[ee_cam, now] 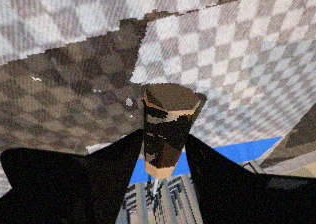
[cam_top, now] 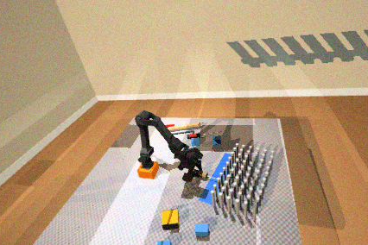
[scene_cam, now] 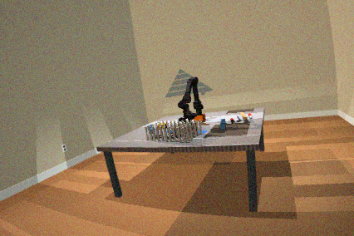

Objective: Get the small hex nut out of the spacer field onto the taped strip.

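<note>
Bright blue tape strip (cam_top: 207, 193) (scene_cam: 203, 132) (ee_cam: 249, 149).

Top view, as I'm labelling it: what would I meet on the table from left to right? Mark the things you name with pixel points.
Orange base block (cam_top: 148, 172) (scene_cam: 199, 118) → yellow block (cam_top: 170, 217) (scene_cam: 164, 124) → whole blue block in the foreground (cam_top: 201, 229) → standing metal spacers (cam_top: 237, 199) (scene_cam: 174, 131) (ee_cam: 167, 205).

- Strip (cam_top: 223, 164) (scene_cam: 204, 132) (ee_cam: 249, 149) before me, on the table (cam_top: 74, 203) (scene_cam: 179, 148) (ee_cam: 229, 70)
- Spacers (cam_top: 220, 202) (scene_cam: 173, 132) (ee_cam: 171, 197) behind it
- Tools (cam_top: 187, 128) (scene_cam: 243, 116) to my left
- Blocks (cam_top: 170, 219) to my right, more near the tools

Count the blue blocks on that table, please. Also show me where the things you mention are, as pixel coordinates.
4: two blue blocks (cam_top: 195, 141) (cam_top: 216, 140) (scene_cam: 223, 124) near the tools (cam_top: 184, 128) (scene_cam: 243, 116), one (cam_top: 201, 229) near the yellow block (cam_top: 170, 219) (scene_cam: 164, 125), one (cam_top: 164, 242) at the top view's bottom edge. Spacers (cam_top: 212, 203) (scene_cam: 177, 132) (ee_cam: 169, 205) may hide more.
</note>
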`<state>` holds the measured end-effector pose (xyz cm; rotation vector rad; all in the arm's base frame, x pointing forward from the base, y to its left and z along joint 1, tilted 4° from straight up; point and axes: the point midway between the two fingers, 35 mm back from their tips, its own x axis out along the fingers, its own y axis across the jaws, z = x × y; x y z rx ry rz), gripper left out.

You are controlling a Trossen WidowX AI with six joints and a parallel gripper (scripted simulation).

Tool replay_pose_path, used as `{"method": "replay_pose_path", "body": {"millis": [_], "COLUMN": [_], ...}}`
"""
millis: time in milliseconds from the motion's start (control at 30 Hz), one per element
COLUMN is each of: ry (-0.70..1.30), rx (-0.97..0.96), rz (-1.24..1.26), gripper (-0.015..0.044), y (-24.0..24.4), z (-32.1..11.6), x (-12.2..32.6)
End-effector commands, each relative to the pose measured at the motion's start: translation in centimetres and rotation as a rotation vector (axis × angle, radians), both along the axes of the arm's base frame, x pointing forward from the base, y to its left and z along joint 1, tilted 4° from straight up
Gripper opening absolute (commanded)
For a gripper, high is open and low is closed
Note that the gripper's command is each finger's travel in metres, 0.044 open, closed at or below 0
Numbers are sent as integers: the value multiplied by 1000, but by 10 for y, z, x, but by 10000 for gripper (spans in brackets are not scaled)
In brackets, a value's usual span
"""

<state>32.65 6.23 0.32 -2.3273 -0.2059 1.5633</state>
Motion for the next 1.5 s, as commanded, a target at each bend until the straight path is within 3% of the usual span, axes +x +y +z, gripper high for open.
{"method": "replay_pose_path", "body": {"millis": [0,1467], "ry": [-1,2], "rx": [-1,-1], "rz": [-6,-5], "gripper": [0,0], "y": [0,2], "z": [0,-1], "x": [-4,-31]}}
